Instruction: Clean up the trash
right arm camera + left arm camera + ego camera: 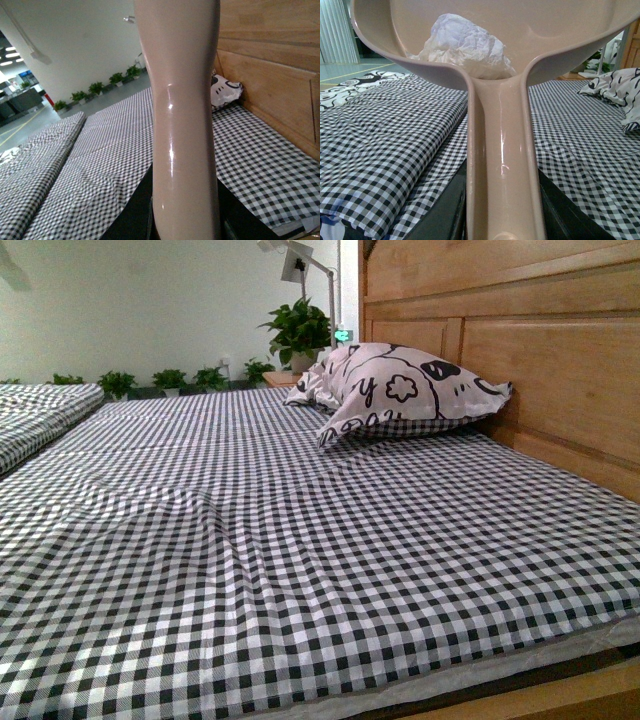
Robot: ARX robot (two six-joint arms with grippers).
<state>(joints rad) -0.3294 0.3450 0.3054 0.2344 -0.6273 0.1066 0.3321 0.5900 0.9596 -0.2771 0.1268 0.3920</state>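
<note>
trash (pixel 466 44) is seen lying inside the dustpan (pixel 500 165), raised above the checked bed (pixel 300 570); only dumping seems left. both hands are shown, each closed on a beige handle.

before me a bed serves as worktop (pixel 300 570), spread with a black-and-white checked sheet that lies rumpled in shallow folds. a black-and-white printed pillow (pixel 400 390) rests on it at the far right, leaning against the wooden headboard (pixel 540 360). to my left a second checked mattress (pixel 40 415) lies just beside the first, seen again in my left wrist view with a black-printed white cloth on top. the sheet's near edge hangs over a pale wooden bed frame (pixel 560 695).
</note>
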